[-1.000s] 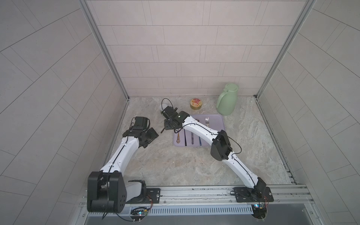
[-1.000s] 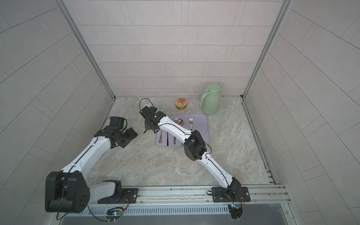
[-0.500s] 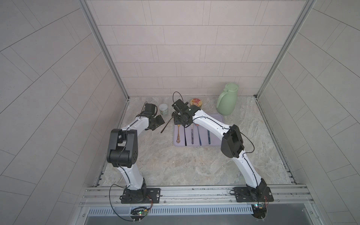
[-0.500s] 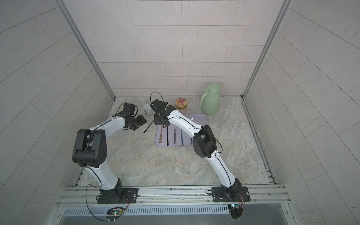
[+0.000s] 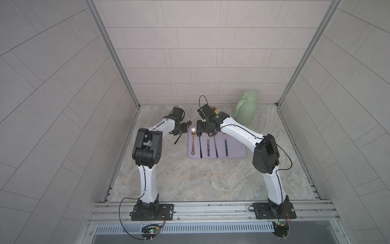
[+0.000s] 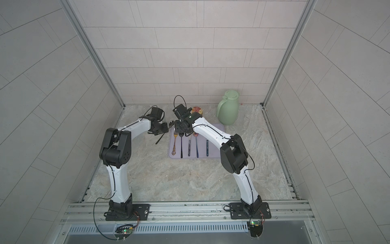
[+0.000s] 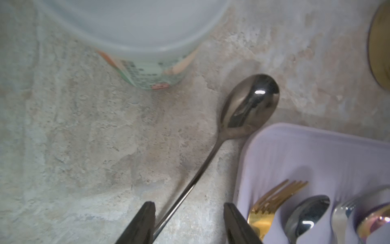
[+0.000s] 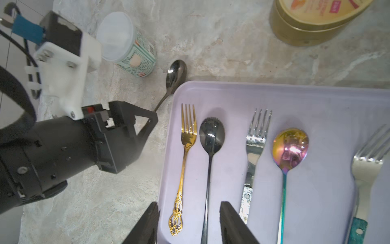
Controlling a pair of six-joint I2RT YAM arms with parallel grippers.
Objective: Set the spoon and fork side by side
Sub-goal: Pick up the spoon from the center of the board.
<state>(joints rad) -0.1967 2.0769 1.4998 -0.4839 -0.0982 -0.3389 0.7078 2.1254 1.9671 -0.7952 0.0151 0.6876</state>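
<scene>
Left claw [image 7: 187, 208] half-open astride dark spoon [image 7: 251, 103] on mottled stone tabletop [image 7: 84, 137]; right claw [image 8: 189, 206] half-open over lilac tray [image 8: 316, 99]; tiled walls [image 5: 190, 52].

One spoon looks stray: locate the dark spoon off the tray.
Right wrist view: spoon on the counter at the tray's far-left corner, bowl near the cup, handle between the left gripper's open jaws.

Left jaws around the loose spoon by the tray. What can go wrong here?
The left gripper straddles the thin handle of the loose spoon off-centre; closing may just pivot it.
Its bowl lies by the tray corner, with the cup close: a lift may snag or tip.
Right gripper hovers nearby: arms may clash.
</scene>
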